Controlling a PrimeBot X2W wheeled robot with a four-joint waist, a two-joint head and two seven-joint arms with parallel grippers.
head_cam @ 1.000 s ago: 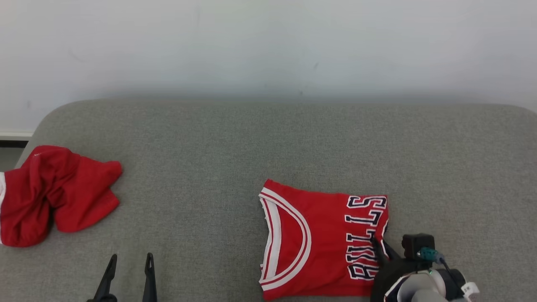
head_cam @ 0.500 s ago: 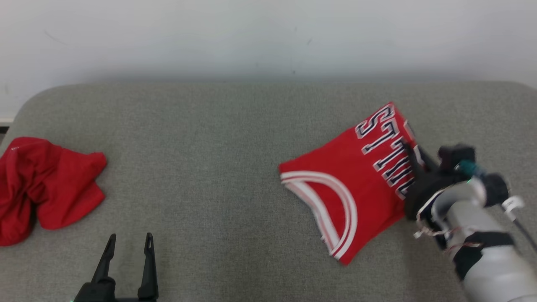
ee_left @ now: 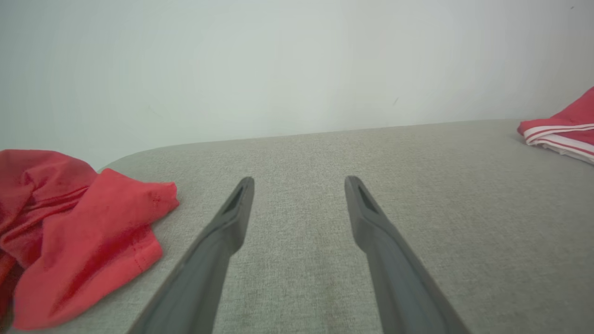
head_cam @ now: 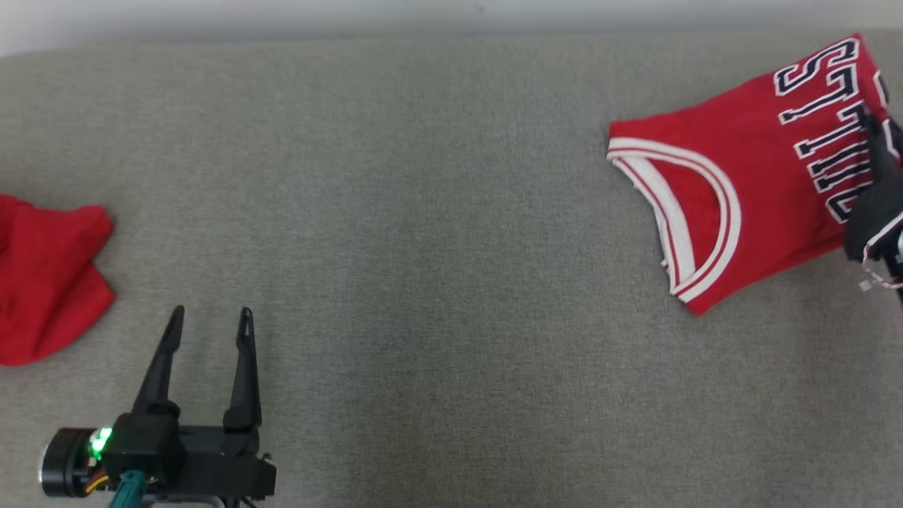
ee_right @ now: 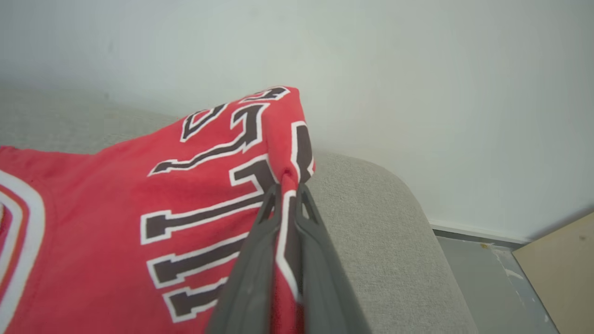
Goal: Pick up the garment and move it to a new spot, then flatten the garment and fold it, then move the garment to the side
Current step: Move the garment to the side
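Observation:
The garment (head_cam: 748, 183) is a folded red jersey with white trim and dark lettering, lying at the far right of the grey surface (head_cam: 437, 233). My right gripper (head_cam: 875, 130) is shut on its right edge; in the right wrist view the two fingers pinch a fold of the lettered cloth (ee_right: 209, 208) at the gripper (ee_right: 287, 190). A corner of the jersey (ee_left: 564, 130) shows at the right of the left wrist view. My left gripper (head_cam: 208, 321) stands open at the lower left above bare cushion, and the left gripper (ee_left: 299, 183) has nothing between its fingers.
A crumpled red cloth (head_cam: 42, 275) lies at the surface's left edge, left of my left gripper, also seen as a red heap (ee_left: 69, 227). A pale wall (ee_left: 297, 65) stands behind. Beyond the cushion's rounded right end is grey floor (ee_right: 492, 283).
My right gripper has carried the jersey from the near middle to the far right, turning it. The camera has tilted down, so the wall has nearly left the head view.

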